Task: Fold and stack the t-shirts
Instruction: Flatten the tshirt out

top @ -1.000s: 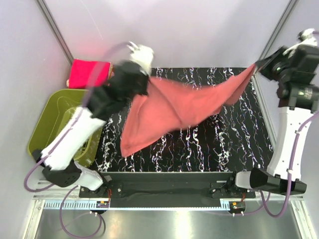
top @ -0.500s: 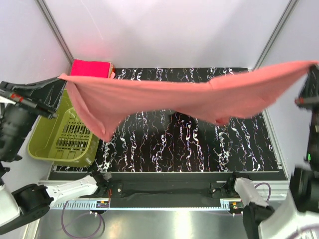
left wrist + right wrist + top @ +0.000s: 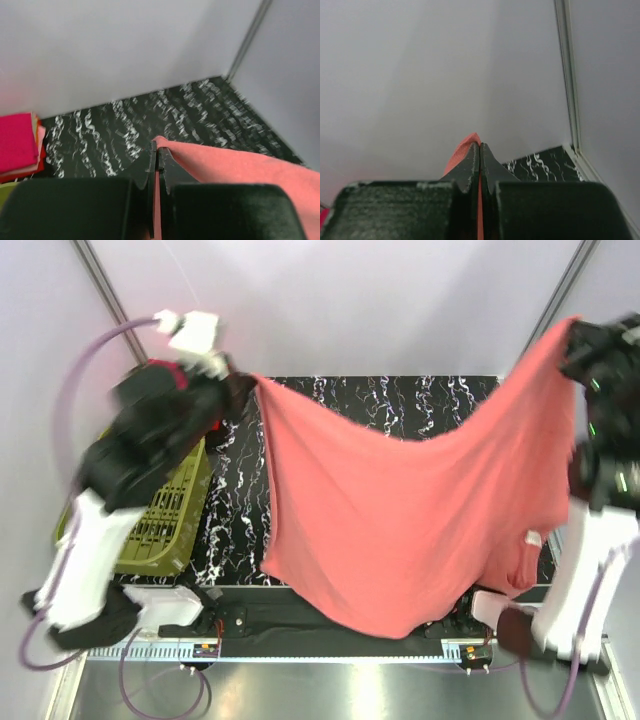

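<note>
A large salmon-coral t-shirt point(image 3: 410, 510) hangs spread between both grippers above the black marbled table point(image 3: 240, 520). Its lower edge drapes over the table's near edge. My left gripper point(image 3: 245, 388) is shut on its upper left corner, seen in the left wrist view point(image 3: 158, 150) with cloth point(image 3: 235, 162) trailing right. My right gripper point(image 3: 575, 335) is shut on the upper right corner, held high; in the right wrist view point(image 3: 480, 150) the cloth point(image 3: 462, 150) pokes out between the fingers. A folded magenta-pink t-shirt point(image 3: 17, 142) lies at the table's far left, mostly hidden behind my left arm in the top view.
An olive-green plastic basket point(image 3: 160, 515) stands left of the table, partly under my left arm. Grey walls with metal posts point(image 3: 105, 295) enclose the back and sides. A metal rail point(image 3: 330, 648) runs along the near edge.
The shirt was stretched wide and nearly level half a second ago; now it hangs down in a broad sheet. My left gripper moved in toward the far left corner; the right one stays high.
</note>
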`<state>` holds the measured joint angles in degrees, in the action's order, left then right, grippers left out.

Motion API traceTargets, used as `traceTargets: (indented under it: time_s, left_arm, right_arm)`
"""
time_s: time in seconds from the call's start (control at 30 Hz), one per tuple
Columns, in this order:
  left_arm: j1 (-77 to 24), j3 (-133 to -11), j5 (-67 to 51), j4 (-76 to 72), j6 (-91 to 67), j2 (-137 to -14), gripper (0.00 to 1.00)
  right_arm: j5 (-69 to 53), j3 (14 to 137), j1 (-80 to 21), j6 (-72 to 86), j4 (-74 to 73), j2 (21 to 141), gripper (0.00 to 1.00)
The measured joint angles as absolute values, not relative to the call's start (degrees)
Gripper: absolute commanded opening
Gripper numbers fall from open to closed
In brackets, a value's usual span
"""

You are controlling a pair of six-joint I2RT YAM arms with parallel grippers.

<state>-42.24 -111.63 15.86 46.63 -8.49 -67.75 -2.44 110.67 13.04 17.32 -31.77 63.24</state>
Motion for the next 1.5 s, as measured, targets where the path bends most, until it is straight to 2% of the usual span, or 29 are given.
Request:
traceTargets:
  time_s: [0.1, 0.23, 0.4, 0.5, 0.63, 0.93, 1.13, 1.33, 1.5]
  left_arm:
    - [-33.8, -113.1, 12.9, 45.8, -9.0, -78.1, 0.0]
    - [-24.9, -119.3, 8.9, 46.1, -10.5, -91.2, 0.0]
    - [-20.1, -124.4, 1.8, 45.2, -12.1, -95.2, 0.0]
    - [-20.3, -123.9, -2.4, 42.8, -12.2, -92.1, 0.0]
    - [-20.9, -117.3, -7.2, 39.8, -11.9, -83.5, 0.0]
    - [-20.8, -104.4, -17.3, 34.9, -13.1, -63.7, 0.0]
    - [-20.8, -103.5, -23.3, 31.5, -18.1, -54.6, 0.0]
    - [-20.8, -104.6, -24.8, 29.9, -20.0, -52.0, 0.0]
    - [-20.8, -104.7, -23.4, 30.5, -19.0, -55.9, 0.0]
  right_arm:
    - [-2.7, 110.0, 13.0, 17.2, -29.4, 74.5, 0.0]
    - [-3.8, 116.1, 13.1, 15.6, -29.9, 88.7, 0.0]
    - [-4.0, 125.6, 13.2, 12.3, -30.5, 94.6, 0.0]
    - [-3.9, 128.1, 13.3, 10.7, -29.7, 92.8, 0.0]
    - [-3.6, 127.8, 13.5, 9.9, -29.7, 87.1, 0.0]
    - [4.1, 117.9, 13.6, 10.0, -31.5, 64.2, 0.0]
    - [8.1, 118.2, 13.6, 10.0, -31.6, 52.0, 0.0]
    - [8.2, 125.8, 13.6, 9.6, -31.8, 52.3, 0.0]
    - [8.5, 129.6, 13.6, 8.5, -31.2, 60.8, 0.0]
